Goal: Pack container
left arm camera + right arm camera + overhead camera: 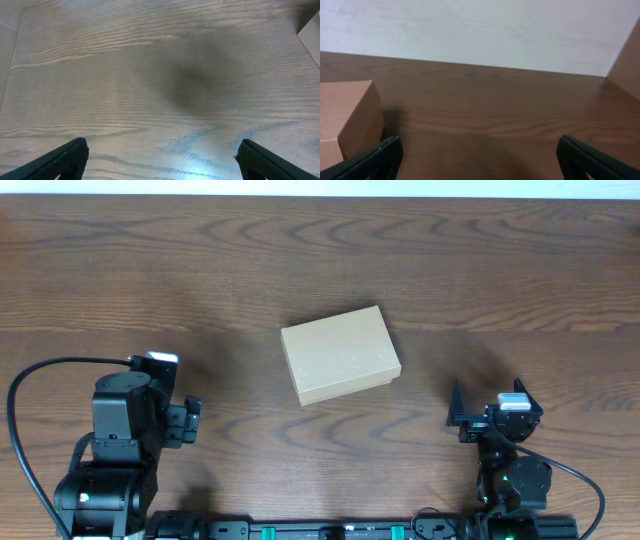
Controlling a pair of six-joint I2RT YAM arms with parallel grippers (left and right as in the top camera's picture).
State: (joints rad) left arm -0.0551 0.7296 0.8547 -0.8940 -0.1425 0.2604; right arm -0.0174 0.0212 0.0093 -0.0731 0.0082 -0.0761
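The container (341,355) is a plain tan cardboard box, lid shut, lying slightly askew at the middle of the table. In the right wrist view the container (347,117) shows at the left edge, and a corner of the container (312,37) shows at the top right of the left wrist view. My left gripper (188,422) rests at the near left, well apart from the box; in its own view the left gripper (161,157) is open over bare wood. My right gripper (492,402) sits at the near right, and the right gripper (479,155) is open with nothing between its fingers.
The dark wooden table (320,260) stretches to a pale wall (480,30) at the far side. A black cable (40,380) loops beside the left arm. A tan side panel (627,60) stands at the right.
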